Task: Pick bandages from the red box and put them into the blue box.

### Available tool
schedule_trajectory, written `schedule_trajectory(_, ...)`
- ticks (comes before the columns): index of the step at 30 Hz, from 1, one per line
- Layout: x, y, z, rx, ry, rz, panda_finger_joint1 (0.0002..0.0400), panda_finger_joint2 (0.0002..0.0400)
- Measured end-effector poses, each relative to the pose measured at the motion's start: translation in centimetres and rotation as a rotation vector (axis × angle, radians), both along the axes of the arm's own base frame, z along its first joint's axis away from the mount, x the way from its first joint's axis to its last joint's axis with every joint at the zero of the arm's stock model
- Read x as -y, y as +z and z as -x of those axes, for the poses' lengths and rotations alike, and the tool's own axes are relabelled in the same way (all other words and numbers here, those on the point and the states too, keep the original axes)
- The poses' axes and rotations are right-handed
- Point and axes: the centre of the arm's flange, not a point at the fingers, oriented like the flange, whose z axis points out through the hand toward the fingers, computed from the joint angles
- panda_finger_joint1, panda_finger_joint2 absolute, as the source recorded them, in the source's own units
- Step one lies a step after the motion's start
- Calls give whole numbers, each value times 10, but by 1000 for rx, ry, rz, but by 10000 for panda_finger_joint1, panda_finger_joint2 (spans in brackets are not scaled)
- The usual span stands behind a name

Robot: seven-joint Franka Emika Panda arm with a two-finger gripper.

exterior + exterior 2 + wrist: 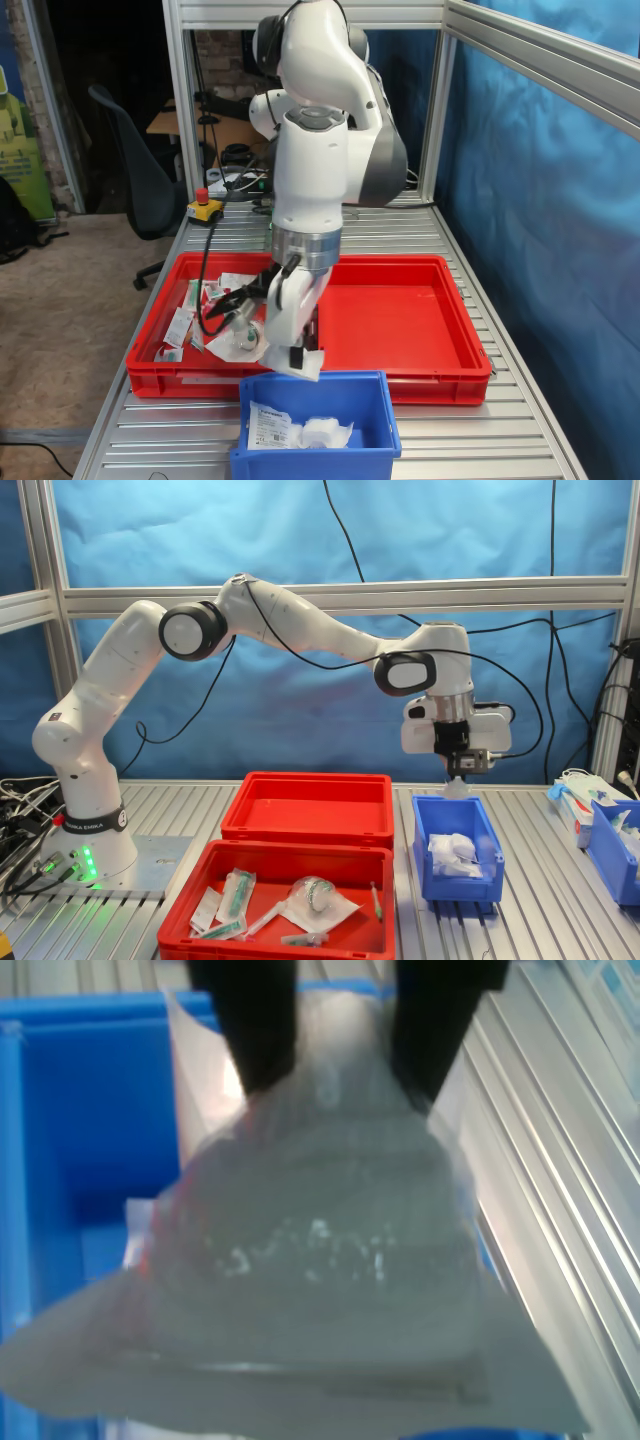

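The gripper (458, 773) hangs over the blue box (420, 832), jaws clamped on a wrapped bandage (320, 1290). More bandages (452, 850) lie inside.

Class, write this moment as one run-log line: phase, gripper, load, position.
phase: carry | gripper: shut on bandage | position: above blue box rim | box contents: wrapped packets

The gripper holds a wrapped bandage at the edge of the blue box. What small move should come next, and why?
Probably a short shift toward the middle of the blue box, then open. The gripper holds the bandage between its fingers, but in the second exterior view it hangs over the box's far rim, so releasing now might drop it on the edge or outside.
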Motion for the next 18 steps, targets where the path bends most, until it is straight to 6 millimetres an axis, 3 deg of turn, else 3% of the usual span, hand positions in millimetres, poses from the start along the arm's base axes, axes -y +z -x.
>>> schedule_trajectory(8, 18, 6, -2, 14, -24, 15, 53, 53)
schedule_trajectory(18, 23, 10, -3, 20, -30, 21, 53, 53)
